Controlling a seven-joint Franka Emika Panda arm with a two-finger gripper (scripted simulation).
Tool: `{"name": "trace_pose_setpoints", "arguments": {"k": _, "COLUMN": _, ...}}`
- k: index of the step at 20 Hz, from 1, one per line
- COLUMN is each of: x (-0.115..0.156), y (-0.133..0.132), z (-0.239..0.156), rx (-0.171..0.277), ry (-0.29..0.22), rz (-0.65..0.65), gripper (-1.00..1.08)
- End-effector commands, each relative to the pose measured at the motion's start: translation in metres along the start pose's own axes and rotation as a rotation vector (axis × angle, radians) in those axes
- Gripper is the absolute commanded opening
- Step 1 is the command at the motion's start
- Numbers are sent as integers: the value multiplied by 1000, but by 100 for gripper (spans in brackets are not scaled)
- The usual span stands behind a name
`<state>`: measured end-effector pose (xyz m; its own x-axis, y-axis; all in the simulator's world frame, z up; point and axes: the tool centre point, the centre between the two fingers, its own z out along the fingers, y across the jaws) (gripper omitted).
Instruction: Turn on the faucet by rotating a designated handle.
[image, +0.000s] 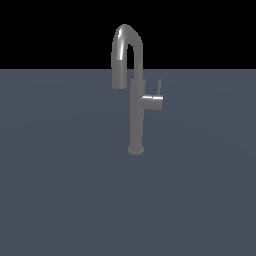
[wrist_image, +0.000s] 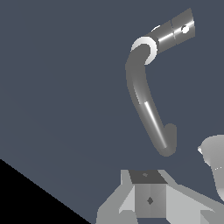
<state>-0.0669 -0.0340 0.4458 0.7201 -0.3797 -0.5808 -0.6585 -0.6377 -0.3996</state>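
Note:
The faucet (image: 136, 117) stands upright on the grey floor, a slim grey column with a small round base and a hooked spout (image: 125, 50) bending toward the exterior view's left. The handle (image: 154, 101) is a short side cylinder on the exterior view's right of the column, with a thin lever (image: 159, 86) pointing up. The wrist view looks down on the spout (wrist_image: 146, 105) and the handle cylinder (wrist_image: 175, 29). My gripper (wrist_image: 164, 216) shows only in the wrist view, at the frame edge. It looks closed and empty, clear of the faucet. It is out of the exterior view.
The faucet stands on a flat grey-blue floor (image: 60, 190) that ends in black background beyond. A pale grey rounded shape (wrist_image: 214, 164) sits at the wrist view's edge beside my gripper; I cannot tell what it is.

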Motion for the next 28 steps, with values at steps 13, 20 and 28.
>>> {"name": "trace_pose_setpoints", "arguments": {"k": 13, "x": 101, "y": 17, "z": 10, "rx": 338, "ry": -257, "rz": 346, "gripper": -100}}
{"name": "trace_pose_setpoints", "arguments": {"k": 20, "x": 146, "y": 36, "z": 30, "rx": 511, "ry": -389, "rz": 524, "gripper": -100}}
{"name": "trace_pose_setpoints", "arguments": {"k": 28, "x": 182, "y": 56, "z": 58, "rx": 674, "ry": -514, "rz": 693, "gripper": -100}}
